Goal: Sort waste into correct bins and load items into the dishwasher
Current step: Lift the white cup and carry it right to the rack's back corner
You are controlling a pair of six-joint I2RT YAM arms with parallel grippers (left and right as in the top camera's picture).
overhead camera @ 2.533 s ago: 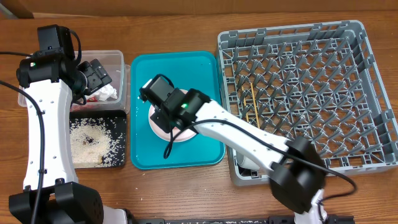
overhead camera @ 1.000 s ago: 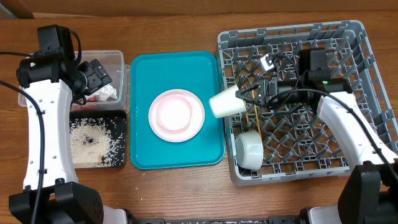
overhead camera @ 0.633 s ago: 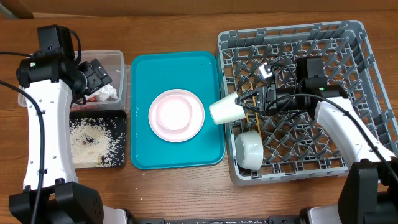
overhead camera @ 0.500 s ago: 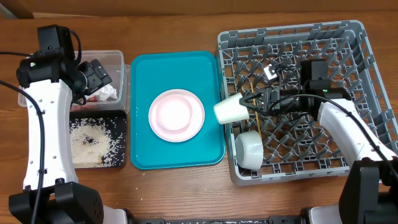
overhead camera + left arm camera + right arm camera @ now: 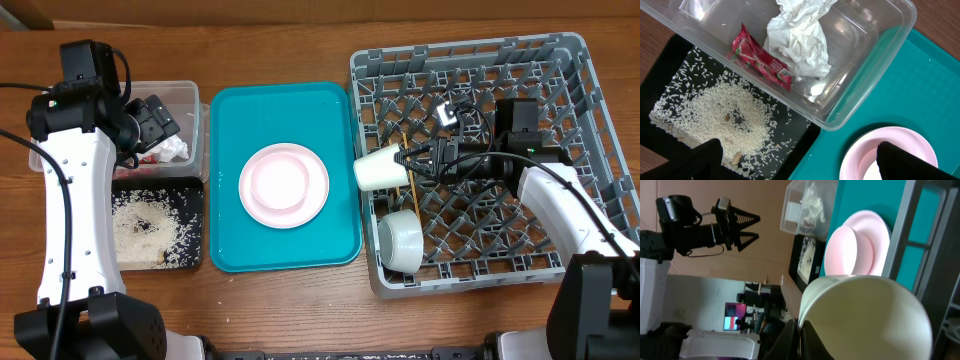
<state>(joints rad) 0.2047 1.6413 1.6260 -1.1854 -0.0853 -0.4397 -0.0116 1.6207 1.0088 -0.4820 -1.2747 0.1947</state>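
- Overhead: the right gripper (image 5: 408,166) is clamped on the small white cup (image 5: 376,170). The cup lies on its side at the left edge of the grey dish rack (image 5: 570,55), just beside the teal tray (image 5: 225,110). We cannot tell whether the cup touches the rack.
- Right wrist: the cup fills the lower frame, with a dark finger against its wall.
- A whitish bowl (image 5: 400,240) sits in the rack's near-left corner. A thin wooden chopstick (image 5: 410,193) shows on the grid between cup and bowl, partly hidden.
- The pink plate (image 5: 283,185) rests mid-tray.
- The left gripper (image 5: 160,120) hangs over the clear tub (image 5: 862,97). Its fingers are spread wide and hold nothing.
- Left wrist: the tub holds the crumpled napkin (image 5: 797,37) and the red sauce packet (image 5: 760,57), which touch each other.
- The rice scraps (image 5: 725,115) lie in the black tray (image 5: 797,137), right beside the tub.
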